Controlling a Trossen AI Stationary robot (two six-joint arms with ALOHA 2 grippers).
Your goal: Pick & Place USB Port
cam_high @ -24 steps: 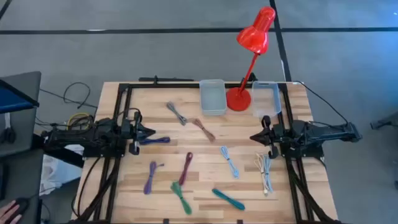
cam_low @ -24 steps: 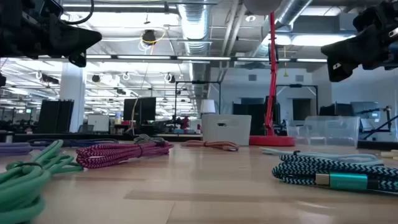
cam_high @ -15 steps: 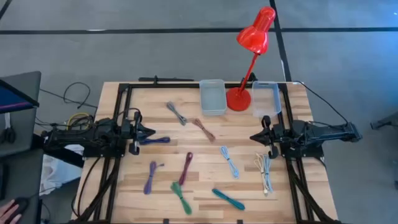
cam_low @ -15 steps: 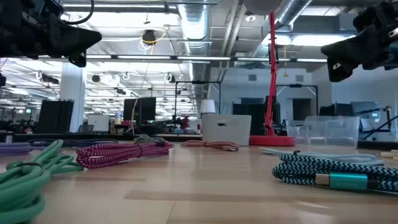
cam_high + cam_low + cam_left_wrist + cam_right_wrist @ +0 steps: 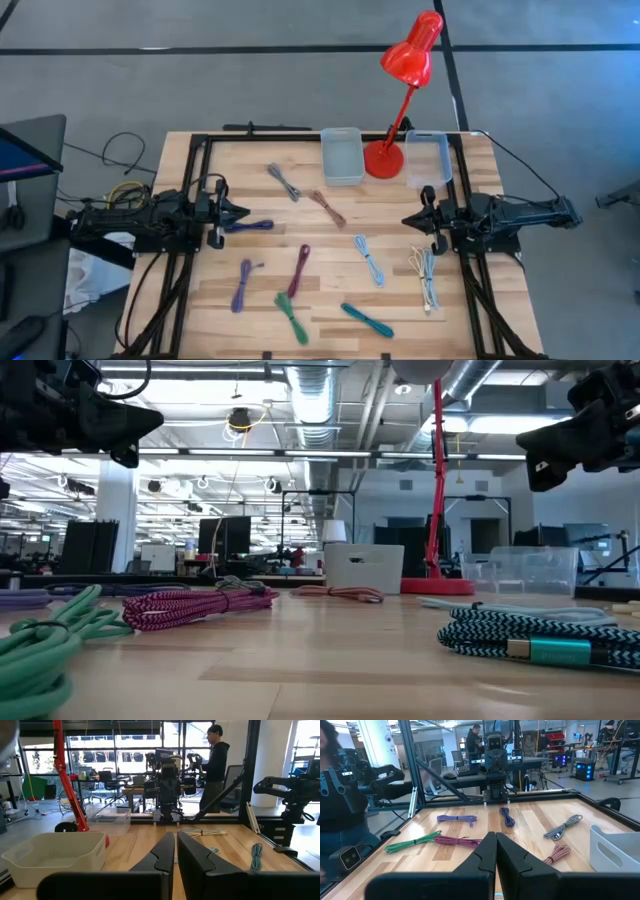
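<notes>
My left gripper [image 5: 243, 211] and right gripper [image 5: 406, 219] hover at opposite table edges, fingers pressed together, empty, above scattered coiled braided cables [image 5: 298, 270].

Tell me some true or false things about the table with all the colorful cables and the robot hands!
1. The red lamp stands between two clear bins. True: one clear bin is on one side of its base and the other bin on the other.
2. The left hand is holding the green cable. False: it is shut and empty, hovering at the table's left side; the green cable lies flat near the front edge.
3. The right hand is shut. True, and it holds nothing.
4. The bins are full of cables. False: both look empty; the cables lie on the table.
5. The maroon cable lies near the table's middle. True.
</notes>
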